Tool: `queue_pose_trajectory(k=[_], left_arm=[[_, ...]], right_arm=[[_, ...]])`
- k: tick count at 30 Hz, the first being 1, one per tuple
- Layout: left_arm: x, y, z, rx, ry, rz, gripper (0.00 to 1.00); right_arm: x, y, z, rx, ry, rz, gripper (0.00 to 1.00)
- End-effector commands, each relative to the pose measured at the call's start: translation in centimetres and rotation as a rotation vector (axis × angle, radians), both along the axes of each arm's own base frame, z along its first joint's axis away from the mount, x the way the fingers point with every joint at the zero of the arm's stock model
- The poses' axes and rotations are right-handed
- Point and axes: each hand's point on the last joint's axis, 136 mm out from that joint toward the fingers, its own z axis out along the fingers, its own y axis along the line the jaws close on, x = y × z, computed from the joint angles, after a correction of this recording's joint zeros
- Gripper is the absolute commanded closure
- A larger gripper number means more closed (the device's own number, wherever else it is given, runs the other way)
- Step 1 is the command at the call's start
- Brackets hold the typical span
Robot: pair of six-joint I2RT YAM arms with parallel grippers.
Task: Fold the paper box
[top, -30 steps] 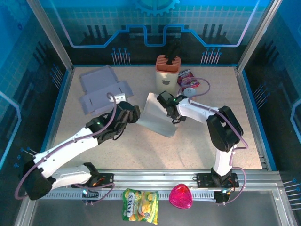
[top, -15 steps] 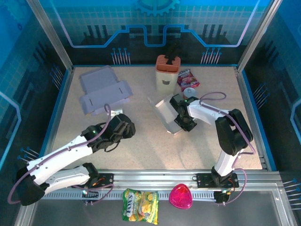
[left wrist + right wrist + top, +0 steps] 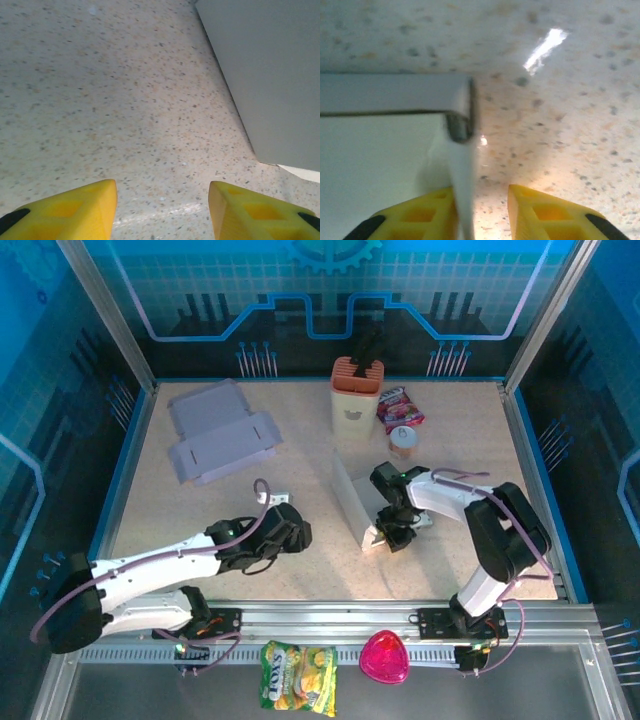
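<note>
1. I am standing up the walls of the paper box [image 3: 352, 502], which is sitting half-formed in the middle of the table [image 3: 480, 460], between my arms.
2. My right gripper [image 3: 480, 215] is straddling one box wall, jaws narrowly parted and not pinching the paper.
3. My left gripper [image 3: 162, 200] is hovering just beside the box, jaws wide and empty.
4. Next, I judge, the left should be bracing that grey wall while the right closes and creases.

Two grey paper boxes: upright box [image 3: 352, 500], flat box [image 3: 222, 440]. Two snack packets: red packet [image 3: 400, 406], yellow packet [image 3: 298, 676]. One knife block [image 3: 357, 398], one pink heart [image 3: 385, 658], one small pot [image 3: 402, 441], possibly a cup. Two pincers: left pincer [image 3: 162, 207], right pincer [image 3: 485, 212].
</note>
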Motion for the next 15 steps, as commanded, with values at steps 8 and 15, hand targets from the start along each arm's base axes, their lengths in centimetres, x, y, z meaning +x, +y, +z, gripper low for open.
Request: queue_pose_trajectory(k=[8, 15], left_arm=[[2.6, -4.4, 2.2, -0.081, -0.082, -0.046, 0.48], [3.7, -5.5, 3.0, -0.082, -0.112, -0.05, 0.47]], right_arm=[[-0.7, -1.8, 3.2, -0.062, -0.148, 0.033, 0.32], [5.3, -2.8, 13.2, -0.112, -0.695, 0.402, 0.31]])
